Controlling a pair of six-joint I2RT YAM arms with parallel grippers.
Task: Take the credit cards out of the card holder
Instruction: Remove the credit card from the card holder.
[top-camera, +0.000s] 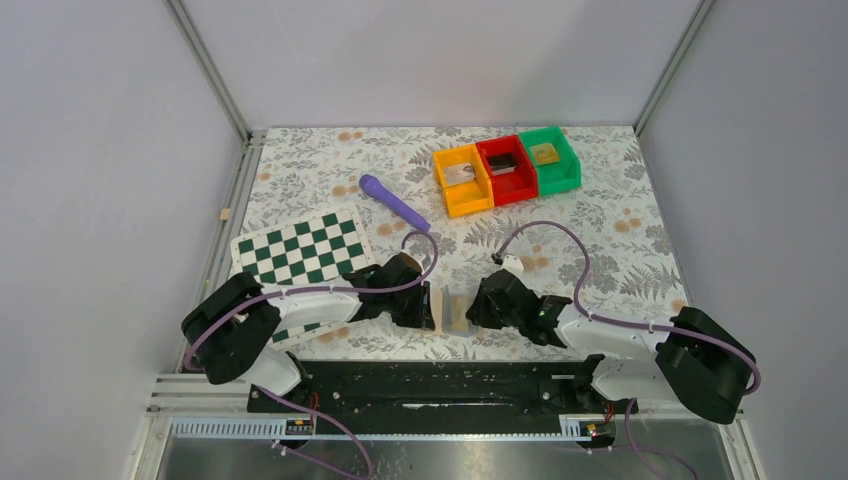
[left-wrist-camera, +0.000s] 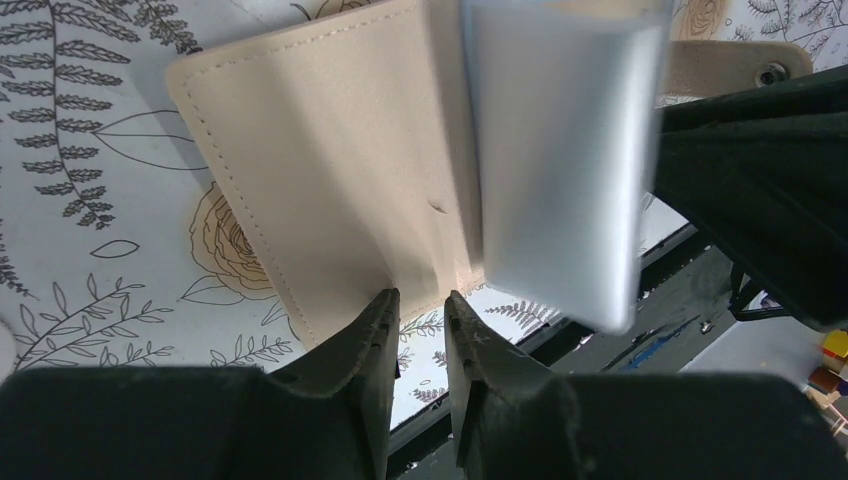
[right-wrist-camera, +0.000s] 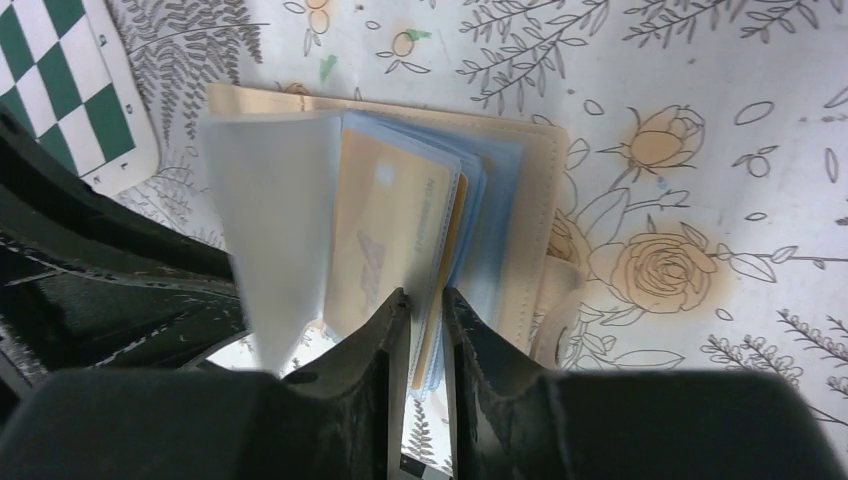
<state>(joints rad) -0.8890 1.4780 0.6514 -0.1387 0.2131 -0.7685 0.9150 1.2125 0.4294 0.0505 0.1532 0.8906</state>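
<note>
The tan card holder (top-camera: 451, 310) lies open between my two grippers, near the table's front edge. My left gripper (top-camera: 428, 308) is slightly open at the lower edge of its tan cover (left-wrist-camera: 330, 170); a pale blue-grey panel (left-wrist-camera: 560, 160) hangs to the right of that cover. The left gripper (left-wrist-camera: 418, 303) shows the cover's edge entering the narrow gap between its jaws. My right gripper (right-wrist-camera: 425, 300) is slightly open at the bottom edge of a beige credit card (right-wrist-camera: 385, 230) and the light blue sleeves around it. A blurred clear sleeve (right-wrist-camera: 270, 220) fans out on the left.
A green-and-white checkered board (top-camera: 300, 250) lies under the left arm. A purple pen-like object (top-camera: 393, 202) lies behind it. Orange (top-camera: 445, 185), red (top-camera: 522, 190) and green (top-camera: 572, 160) bins stand at the back, each with something small inside.
</note>
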